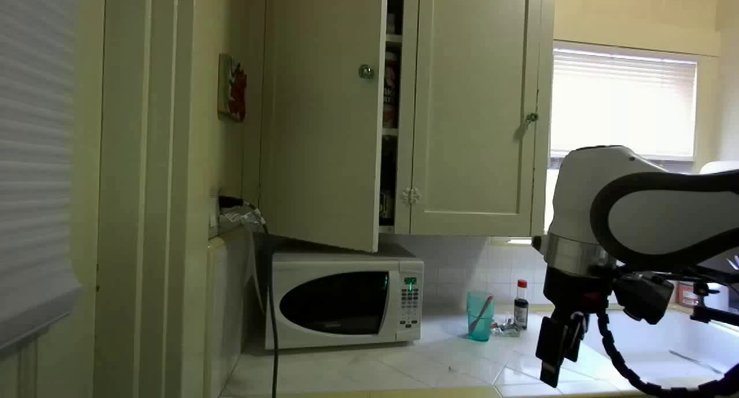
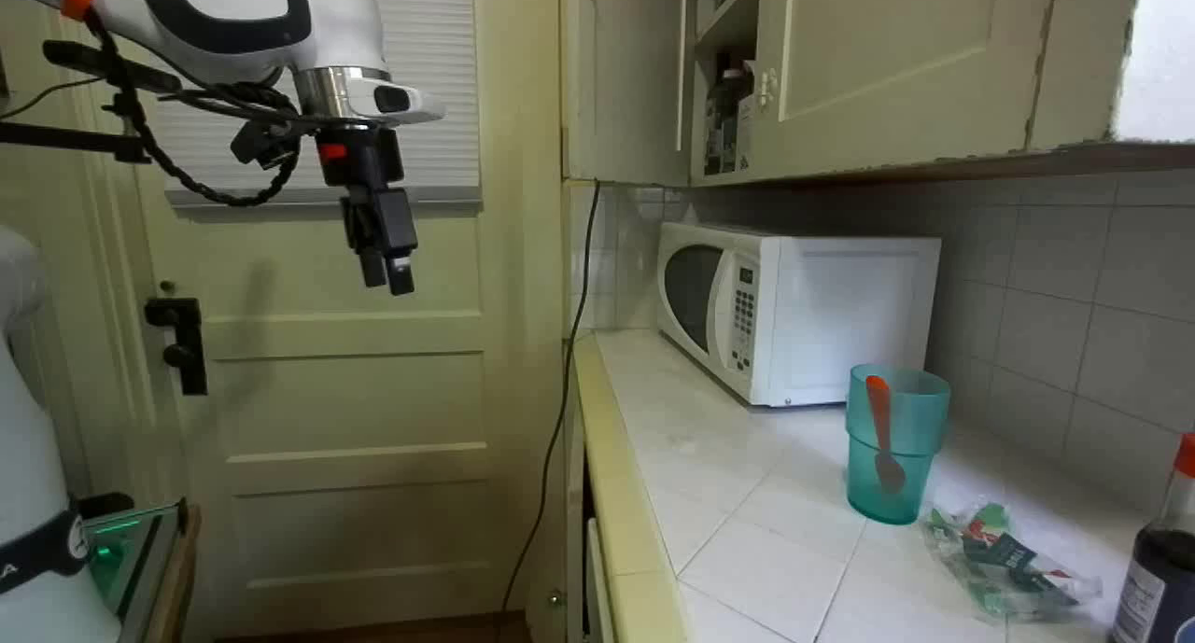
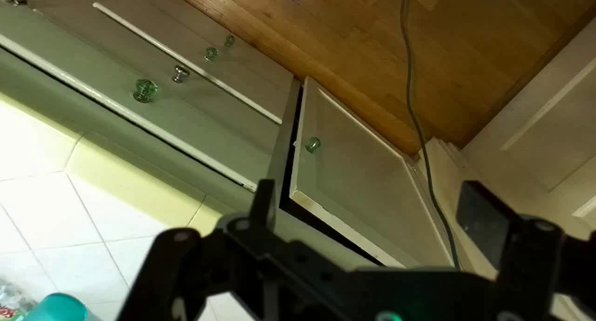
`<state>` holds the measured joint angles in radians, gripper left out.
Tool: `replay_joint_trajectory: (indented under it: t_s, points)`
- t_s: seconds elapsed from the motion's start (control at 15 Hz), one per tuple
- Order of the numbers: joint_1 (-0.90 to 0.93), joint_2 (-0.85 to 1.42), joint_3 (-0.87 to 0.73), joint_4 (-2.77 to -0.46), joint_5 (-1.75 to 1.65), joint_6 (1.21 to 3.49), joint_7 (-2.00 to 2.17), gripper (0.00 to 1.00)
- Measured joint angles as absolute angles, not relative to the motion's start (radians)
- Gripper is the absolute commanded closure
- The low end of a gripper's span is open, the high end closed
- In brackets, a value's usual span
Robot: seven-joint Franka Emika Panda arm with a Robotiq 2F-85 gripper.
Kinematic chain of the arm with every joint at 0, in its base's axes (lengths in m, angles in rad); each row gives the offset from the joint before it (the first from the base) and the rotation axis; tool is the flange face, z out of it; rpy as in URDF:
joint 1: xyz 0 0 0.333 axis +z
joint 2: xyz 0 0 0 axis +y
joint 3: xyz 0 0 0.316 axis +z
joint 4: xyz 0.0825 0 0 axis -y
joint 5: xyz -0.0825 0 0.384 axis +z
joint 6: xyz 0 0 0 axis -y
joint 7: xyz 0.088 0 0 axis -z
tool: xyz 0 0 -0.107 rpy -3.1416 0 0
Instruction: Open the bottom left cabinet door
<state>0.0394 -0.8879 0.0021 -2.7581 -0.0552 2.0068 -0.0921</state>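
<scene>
Hanging ajar mid-frame, the rectangular pale-painted cabinet door (image 3: 354,176) is probably needing wider opening. The black end effector (image 3: 369,190) is gaping.

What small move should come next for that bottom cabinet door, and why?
I'd likely lower the open gripper toward the free edge of the cabinet door, beside its knob. The wrist view shows that door ajar, with a dark gap along its knob side where a finger might fit; in an exterior view, the gripper hangs higher than the counter.
</scene>
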Motion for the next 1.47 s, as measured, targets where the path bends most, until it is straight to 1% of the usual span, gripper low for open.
replay_joint_trajectory:
  t_s: [1.47]
  points:
    - [0.036,-0.884,-0.001,-2.755,-0.075,2.007,-0.106,0.0]
